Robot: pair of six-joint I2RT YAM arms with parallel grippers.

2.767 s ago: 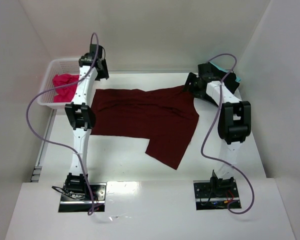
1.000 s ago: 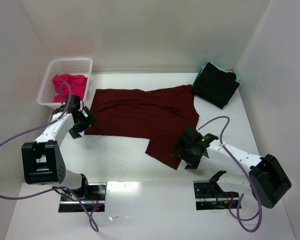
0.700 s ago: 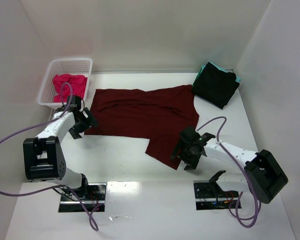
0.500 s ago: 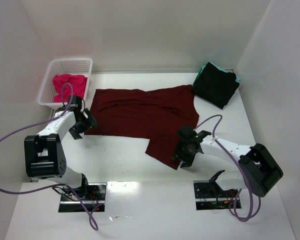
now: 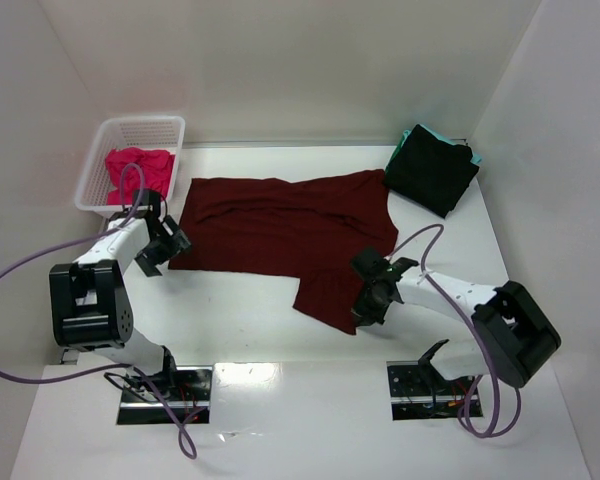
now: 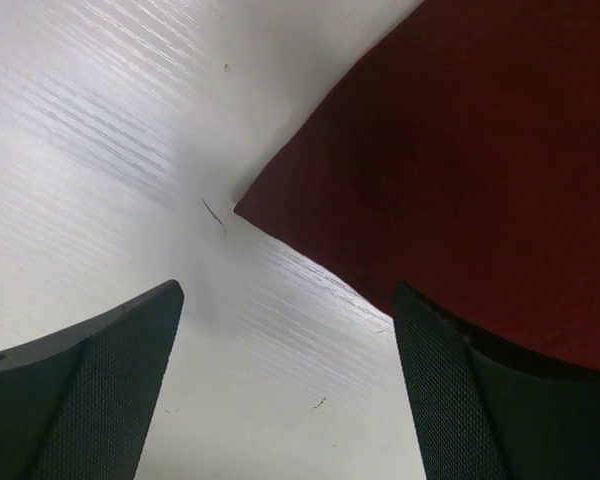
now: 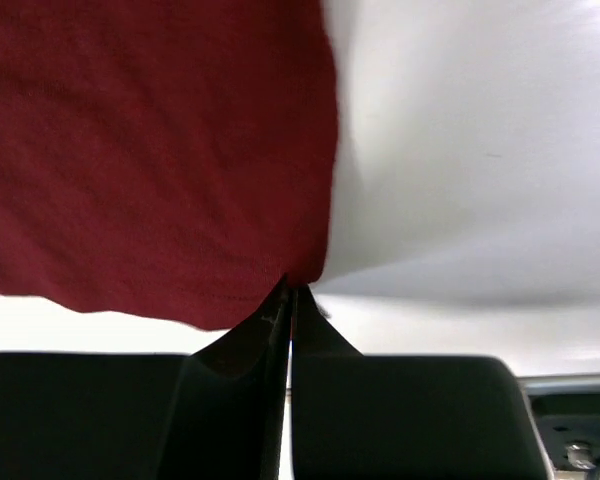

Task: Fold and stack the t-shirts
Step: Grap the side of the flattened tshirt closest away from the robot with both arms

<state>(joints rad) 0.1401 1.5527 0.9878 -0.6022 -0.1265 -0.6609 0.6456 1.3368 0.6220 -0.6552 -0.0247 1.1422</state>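
a robot lab test cell: plain white panels (image 5: 310, 60) box in a white surface (image 5: 240, 310), with two arms (image 5: 450, 295) bolted to metal plates (image 5: 165, 385) and loose purple cables (image 5: 15, 270).

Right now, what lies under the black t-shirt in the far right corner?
A teal t-shirt, only its edge showing past the black t-shirt. The rest is covered, so anything else beneath cannot be seen.

Overhead camera looks down on the whole counter (image 5: 242, 302); both wrist cameras look closely at corners of the maroon shirt (image 5: 280, 225).
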